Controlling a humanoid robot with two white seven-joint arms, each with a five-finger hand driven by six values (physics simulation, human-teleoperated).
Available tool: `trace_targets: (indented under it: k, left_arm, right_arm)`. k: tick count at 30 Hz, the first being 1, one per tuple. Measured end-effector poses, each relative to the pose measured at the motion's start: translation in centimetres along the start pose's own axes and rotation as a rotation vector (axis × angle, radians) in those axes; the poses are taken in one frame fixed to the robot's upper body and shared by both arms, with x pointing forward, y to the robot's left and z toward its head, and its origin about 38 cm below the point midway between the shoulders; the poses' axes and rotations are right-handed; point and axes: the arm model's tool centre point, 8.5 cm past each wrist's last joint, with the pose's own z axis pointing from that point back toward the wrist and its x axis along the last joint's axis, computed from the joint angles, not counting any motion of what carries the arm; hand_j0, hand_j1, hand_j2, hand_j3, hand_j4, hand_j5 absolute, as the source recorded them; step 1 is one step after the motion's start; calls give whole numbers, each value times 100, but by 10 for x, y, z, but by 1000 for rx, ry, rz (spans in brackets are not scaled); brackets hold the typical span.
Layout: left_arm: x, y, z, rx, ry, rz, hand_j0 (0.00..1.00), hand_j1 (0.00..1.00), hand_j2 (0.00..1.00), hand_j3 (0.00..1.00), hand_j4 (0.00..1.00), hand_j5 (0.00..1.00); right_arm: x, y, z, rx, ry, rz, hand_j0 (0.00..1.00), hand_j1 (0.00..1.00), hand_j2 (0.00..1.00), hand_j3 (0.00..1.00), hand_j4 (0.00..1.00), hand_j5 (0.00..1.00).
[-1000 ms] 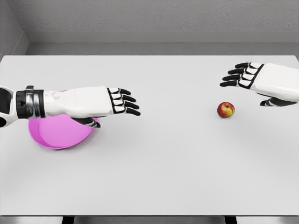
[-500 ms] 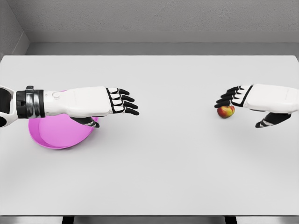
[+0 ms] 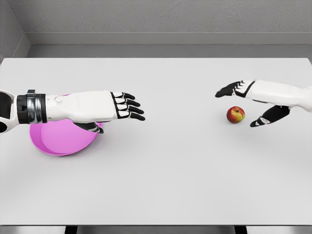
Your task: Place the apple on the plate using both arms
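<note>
A red and yellow apple (image 3: 235, 115) lies on the white table (image 3: 170, 165) at the right. My right hand (image 3: 243, 105) hovers around it with fingers spread, the long fingers (image 3: 229, 90) stretched past its far left side and the thumb (image 3: 261, 119) just to its right; it holds nothing. A pink plate (image 3: 61, 139) sits at the left, partly hidden under my left forearm. My left hand (image 3: 127, 106) reaches out flat over the plate's right rim, fingers relaxed and empty.
A grey wall runs along the far edge of the table. The table's front edge lies near the bottom of the view.
My right hand has dropped and slid left, its fingers now reaching beyond the apple and its thumb coming down beside it. The left arm has barely moved.
</note>
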Motion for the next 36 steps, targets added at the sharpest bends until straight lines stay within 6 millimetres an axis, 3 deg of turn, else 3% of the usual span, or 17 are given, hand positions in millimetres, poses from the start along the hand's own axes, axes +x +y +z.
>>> trace_targets:
  k: [8, 13, 25, 36]
  left_arm:
    - [-1, 1, 1, 1, 4, -1, 100, 100, 100, 100, 100, 100]
    - [-2, 1, 2, 2, 8, -3, 100, 100, 100, 100, 100, 100]
    - [-2, -1, 2, -21, 10, 1, 100, 100, 100, 100, 100, 100]
    - [-3, -2, 2, -28, 10, 3, 100, 100, 100, 100, 100, 100]
  right_arm:
    - [-20, 16, 3, 26, 54, -49, 100, 100, 100, 100, 100, 100]
    - [-30, 16, 2, 24, 81, -50, 100, 100, 100, 100, 100, 100]
    - [-45, 45, -30, 68, 92, -78, 100, 100, 100, 100, 100, 100]
    - [-69, 45, -28, 57, 163, -105, 100, 100, 100, 100, 100, 100]
